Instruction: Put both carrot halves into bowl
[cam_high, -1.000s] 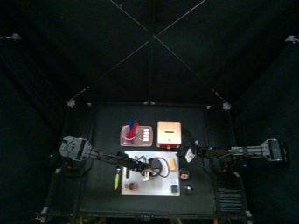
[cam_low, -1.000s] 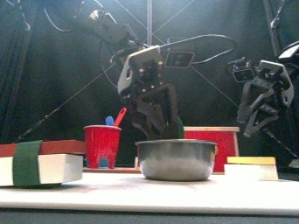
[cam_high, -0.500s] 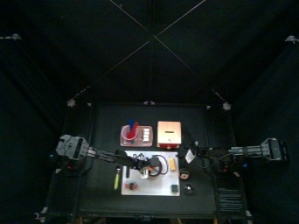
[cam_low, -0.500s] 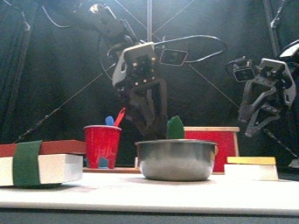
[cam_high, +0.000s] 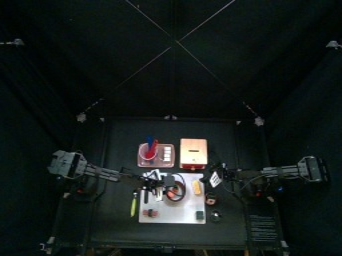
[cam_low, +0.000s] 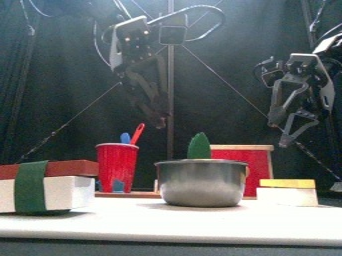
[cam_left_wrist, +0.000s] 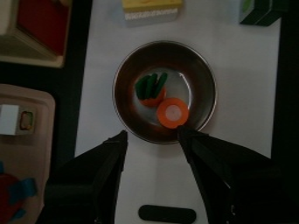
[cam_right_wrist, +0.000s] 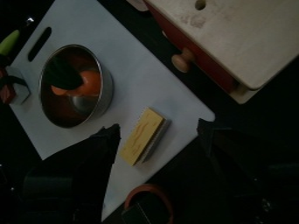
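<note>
Inside the bowl (cam_left_wrist: 167, 92), both carrot halves (cam_left_wrist: 173, 112) clearly discernible; left fingers (cam_left_wrist: 153, 149) spread, right fingers (cam_right_wrist: 158, 131) likewise.

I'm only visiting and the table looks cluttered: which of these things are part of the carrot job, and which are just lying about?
Job: bowl; carrot half lying inside it. The second half is in the bowl too.
Lying about: red cup, yellow block, wooden box, white board, green-banded box.
</note>
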